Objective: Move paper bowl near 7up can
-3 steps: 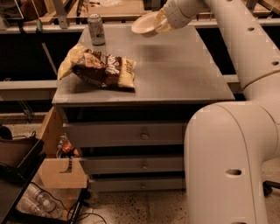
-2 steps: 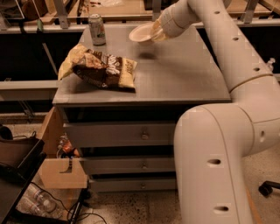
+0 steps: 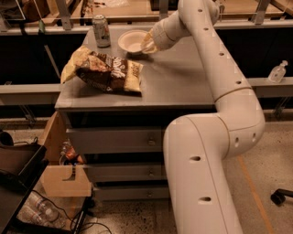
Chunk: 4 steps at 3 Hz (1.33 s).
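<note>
We see a matt paper bowl (image 3: 132, 41), shiny metal 7up can (image 3: 101, 31), our smooth plastic gripper (image 3: 149, 43) at the bowl's right rim, glossy crinkled snack bag (image 3: 107, 71), matt grey tabletop (image 3: 183, 77)

Gripper (image 3: 147, 43) is at the right rim of the paper bowl (image 3: 132, 41), just beside the upright 7up can (image 3: 101, 31) at the cabinet top's (image 3: 183, 77) back, snack bag (image 3: 104, 71) in front.

A grey drawer cabinet (image 3: 178, 87) stands on a speckled floor (image 3: 274, 160). Wooden benches (image 3: 128, 7) run behind it, and a cardboard box (image 3: 66, 180) sits low at its left. The gripper (image 3: 147, 43) hovers over the cabinet's far end.
</note>
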Each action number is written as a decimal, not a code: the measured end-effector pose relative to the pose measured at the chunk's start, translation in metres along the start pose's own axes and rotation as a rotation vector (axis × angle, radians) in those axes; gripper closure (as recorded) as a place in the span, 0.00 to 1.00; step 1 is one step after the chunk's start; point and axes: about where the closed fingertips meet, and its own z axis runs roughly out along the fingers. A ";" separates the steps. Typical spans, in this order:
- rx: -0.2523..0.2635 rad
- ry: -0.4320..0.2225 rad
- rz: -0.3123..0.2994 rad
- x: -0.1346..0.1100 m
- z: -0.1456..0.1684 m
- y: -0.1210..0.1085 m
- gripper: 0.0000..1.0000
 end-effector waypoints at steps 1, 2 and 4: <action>0.008 -0.081 -0.010 -0.025 0.025 -0.005 1.00; 0.006 -0.086 -0.010 -0.027 0.029 -0.005 0.82; -0.002 -0.096 -0.009 -0.030 0.039 -0.002 0.36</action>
